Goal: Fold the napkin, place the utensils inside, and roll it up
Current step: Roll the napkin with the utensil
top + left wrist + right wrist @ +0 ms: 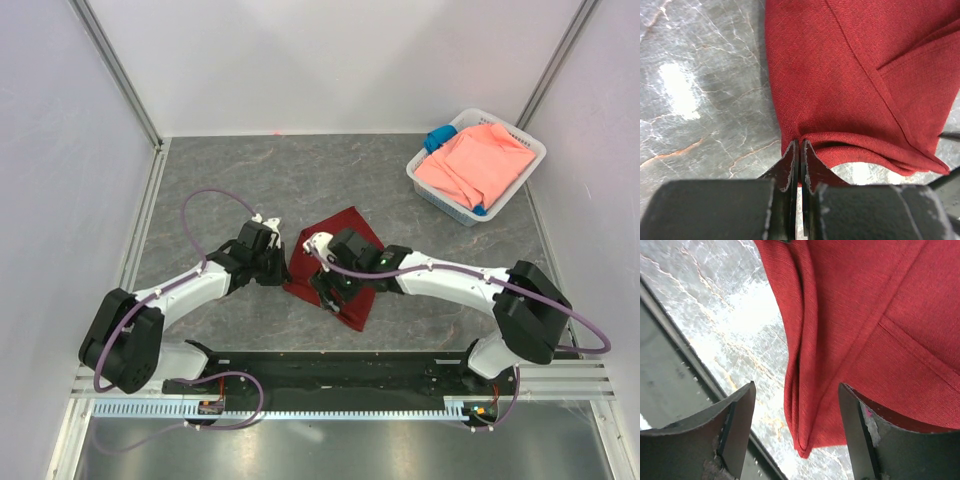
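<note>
The dark red napkin (346,228) lies folded on the grey marbled table between my two arms. My left gripper (281,263) sits at its left edge. In the left wrist view the left gripper (800,142) is shut, its tips pinching the napkin (850,75) at the corner of a folded hem, which is raised a little off the table. My right gripper (325,290) is over the napkin's near part. In the right wrist view the right gripper (796,385) stands open, its fingers astride the layered corner of the napkin (865,315) without touching it. The utensils are out of view.
A white basket (437,199) at the back right holds a salmon-pink cloth (478,160) and a small blue cloth (438,137). White walls close in the table on three sides. A black rail (340,370) runs along the near edge, in front of the right gripper.
</note>
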Tool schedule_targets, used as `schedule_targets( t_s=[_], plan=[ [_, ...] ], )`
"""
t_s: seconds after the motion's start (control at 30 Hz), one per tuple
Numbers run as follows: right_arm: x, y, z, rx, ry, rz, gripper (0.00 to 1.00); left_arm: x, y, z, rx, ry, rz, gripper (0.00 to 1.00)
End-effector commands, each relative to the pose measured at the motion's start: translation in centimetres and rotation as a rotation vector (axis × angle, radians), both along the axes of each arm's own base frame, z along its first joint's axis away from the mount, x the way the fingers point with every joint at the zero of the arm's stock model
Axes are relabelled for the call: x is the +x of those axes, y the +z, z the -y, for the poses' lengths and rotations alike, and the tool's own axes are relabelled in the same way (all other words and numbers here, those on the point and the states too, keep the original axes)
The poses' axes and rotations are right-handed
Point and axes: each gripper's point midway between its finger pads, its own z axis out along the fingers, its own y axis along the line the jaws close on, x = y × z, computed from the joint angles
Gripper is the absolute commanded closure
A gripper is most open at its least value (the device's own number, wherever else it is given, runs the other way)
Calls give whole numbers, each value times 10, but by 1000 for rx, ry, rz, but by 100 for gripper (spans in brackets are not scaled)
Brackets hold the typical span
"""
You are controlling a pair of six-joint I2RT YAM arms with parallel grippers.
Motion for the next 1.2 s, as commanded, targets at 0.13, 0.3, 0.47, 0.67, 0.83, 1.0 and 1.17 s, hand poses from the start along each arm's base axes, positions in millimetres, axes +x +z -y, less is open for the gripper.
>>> schedule_targets(
  t_s=[0.13,0.3,0.47,0.67,0.83,1.0,1.17],
  plan=[
    [17,-3,-10,-126,-42,277,24,1,10,11,-60,-17,-32,98],
    [9,-19,-21,-184,10,310,24,1,9,11,-60,-15,-36,98],
    [11,-31,-23,-223,30,319,28,1,11,11,-63,-19,-35,98],
    [12,-42,-21,-266,68,320,54,0,13,15,-83,-39,-29,98],
    [2,-50,-24,-260,132,274,76,-1,15,19,-100,-54,-26,98],
    [-9,-53,-25,-218,189,145,99,4,20,16,-113,-33,-12,89],
    [-29,-47,-27,-118,257,-67,100,11,25,-7,-107,68,29,49]
  ],
)
